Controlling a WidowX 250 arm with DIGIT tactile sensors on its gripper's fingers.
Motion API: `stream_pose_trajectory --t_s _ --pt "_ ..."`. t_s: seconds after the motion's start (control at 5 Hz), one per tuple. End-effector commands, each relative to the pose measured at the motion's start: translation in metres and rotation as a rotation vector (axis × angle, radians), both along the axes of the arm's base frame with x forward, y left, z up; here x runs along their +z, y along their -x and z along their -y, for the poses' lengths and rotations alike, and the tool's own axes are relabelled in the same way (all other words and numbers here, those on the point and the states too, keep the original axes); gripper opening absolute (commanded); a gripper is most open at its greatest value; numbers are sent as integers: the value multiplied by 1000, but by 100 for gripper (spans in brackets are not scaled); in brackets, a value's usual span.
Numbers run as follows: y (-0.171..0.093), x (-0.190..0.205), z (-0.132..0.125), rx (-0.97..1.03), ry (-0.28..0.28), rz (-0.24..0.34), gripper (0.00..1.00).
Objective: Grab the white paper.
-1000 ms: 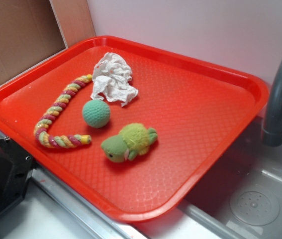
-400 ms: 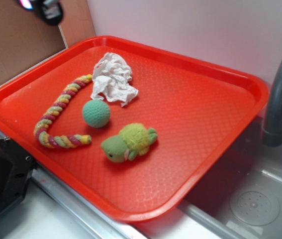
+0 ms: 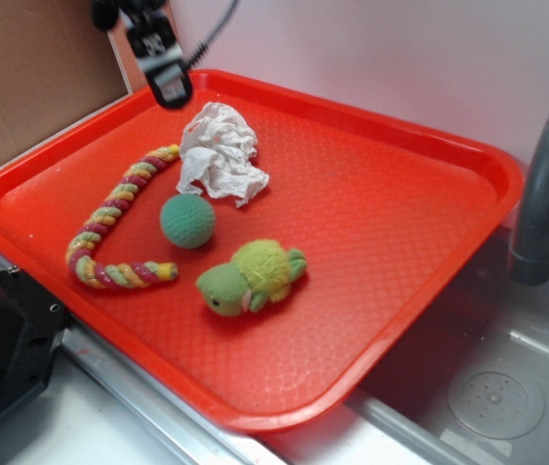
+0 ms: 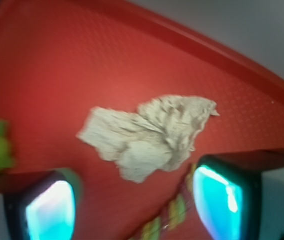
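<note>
White paper (image 3: pixel 220 152), crumpled, upper left of the red tray (image 3: pixel 390 194).
Light, soft and easily crushed; its raised middle fold is best pinched. The gripper (image 4: pixel 134 212) fingers are spread wide, empty.

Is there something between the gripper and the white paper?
No. The wrist view shows nothing covering the white paper.

On the tray (image 3: pixel 429 223), the white paper (image 3: pixel 218 152) sits toward the back, the ball (image 3: pixel 188 221) just in front of it, the plush toy (image 3: pixel 251 275) nearer still. The rope (image 3: pixel 114 223) curves along their left. The gripper (image 3: pixel 166 85) hangs behind-left of the paper.
</note>
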State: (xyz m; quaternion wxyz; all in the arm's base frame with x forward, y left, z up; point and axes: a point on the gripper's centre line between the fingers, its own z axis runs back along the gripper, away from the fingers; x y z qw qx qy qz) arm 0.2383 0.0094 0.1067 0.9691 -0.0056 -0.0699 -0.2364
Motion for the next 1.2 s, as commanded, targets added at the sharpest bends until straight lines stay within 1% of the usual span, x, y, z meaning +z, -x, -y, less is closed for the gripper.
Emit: stream_pose_trajectory --t_s 0.0,0.2,0.4,0.6,0.8,1.0 --pt "-23 -48 2 -16 -47 -35 100" --pt "-24 -69 7 -47 -32 -45 100" --pt "-24 -76 6 -41 -20 -59 9" --pt "-5 -99 -1 -29 -19 -87 0" --pt "10 -98 -5 -28 -21 -74 0" --pt "-16 -67 -3 20 -51 -63 0"
